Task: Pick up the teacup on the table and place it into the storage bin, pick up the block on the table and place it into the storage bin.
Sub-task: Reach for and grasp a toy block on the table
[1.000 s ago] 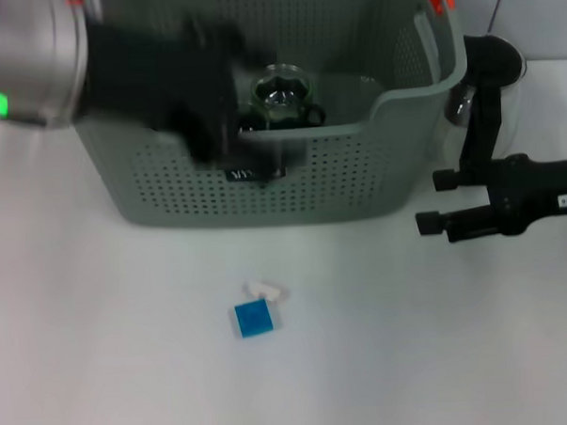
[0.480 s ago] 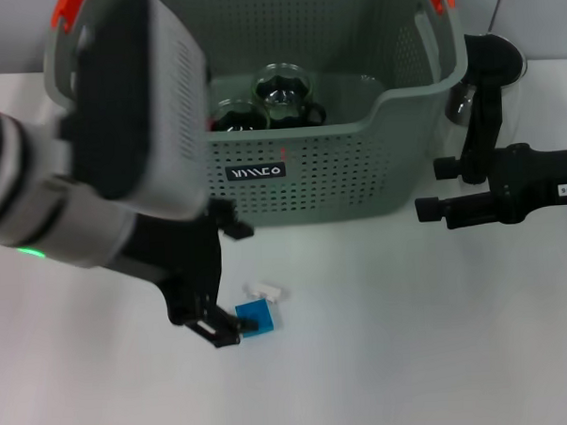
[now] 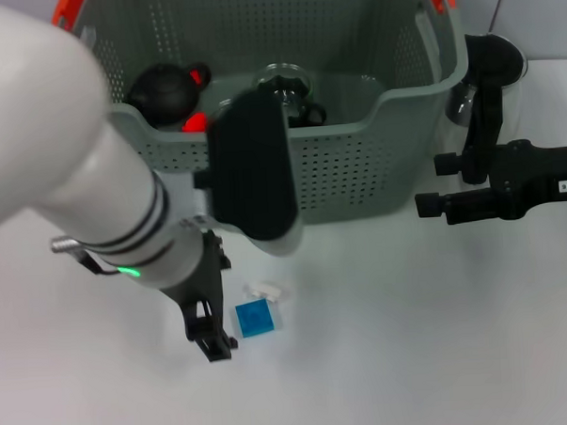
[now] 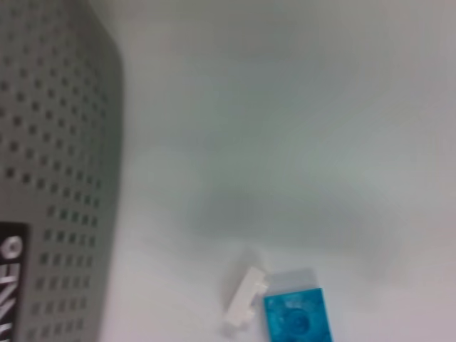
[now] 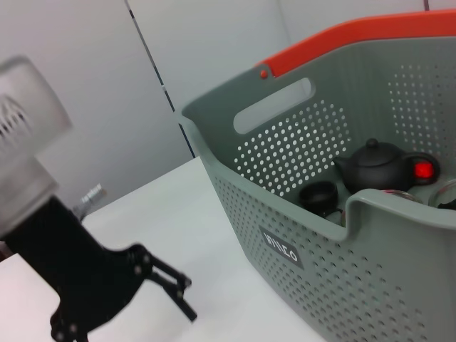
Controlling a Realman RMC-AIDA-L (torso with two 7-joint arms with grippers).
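The white table point(image 3: 393, 358) filled much of the lower part of the head view, plain and matte, evenly lit, with only soft grey shadows on it. Up in the far right corner of that view a pale wall point(image 3: 548, 13) showed, a thin dark seam running down it at a slant. From the right wrist view the wall point(image 5: 214, 50) behind stood light grey, panelled, cut by a dark vertical joint point(image 5: 160, 85). The left wrist view gave the same tabletop point(image 4: 285, 107), a dim smudge of shadow across its middle.
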